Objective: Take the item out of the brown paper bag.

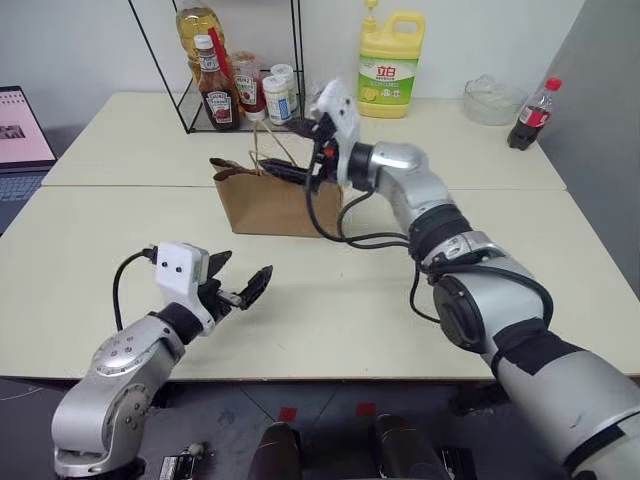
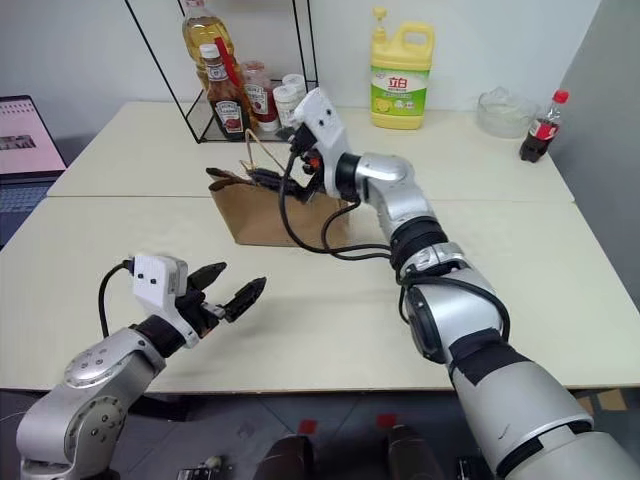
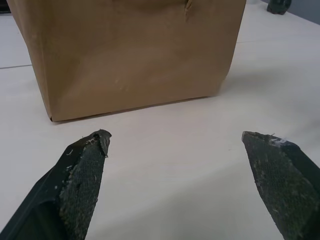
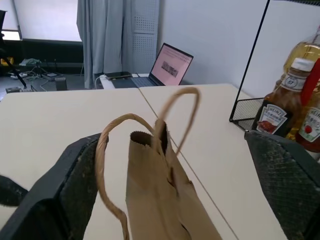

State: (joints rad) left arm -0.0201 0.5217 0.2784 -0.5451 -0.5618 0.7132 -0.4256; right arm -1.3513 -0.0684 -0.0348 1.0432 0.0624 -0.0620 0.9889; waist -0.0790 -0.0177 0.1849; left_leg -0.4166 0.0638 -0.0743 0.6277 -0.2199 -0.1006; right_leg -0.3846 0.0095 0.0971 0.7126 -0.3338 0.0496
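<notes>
The brown paper bag point(image 1: 272, 207) stands upright on the table's middle, its top crumpled and its two cord handles point(image 4: 182, 92) sticking up. My right gripper point(image 1: 303, 160) hovers level over the bag's top at its right end. It is open wide, with the bag's mouth and handles between the spread fingers point(image 4: 80, 175) and nothing gripped. My left gripper point(image 1: 240, 275) is open low over the table in front of the bag, apart from it, pointing at the bag's front wall point(image 3: 130, 50). The item is hidden.
Behind the bag stands a black wire rack point(image 1: 190, 110) with ketchup bottles point(image 1: 218, 92) and jars. A yellow detergent jug point(image 1: 390, 65), a clear bowl point(image 1: 493, 98) and a cola bottle point(image 1: 535, 112) line the far edge. A laptop point(image 1: 20, 130) sits at far left.
</notes>
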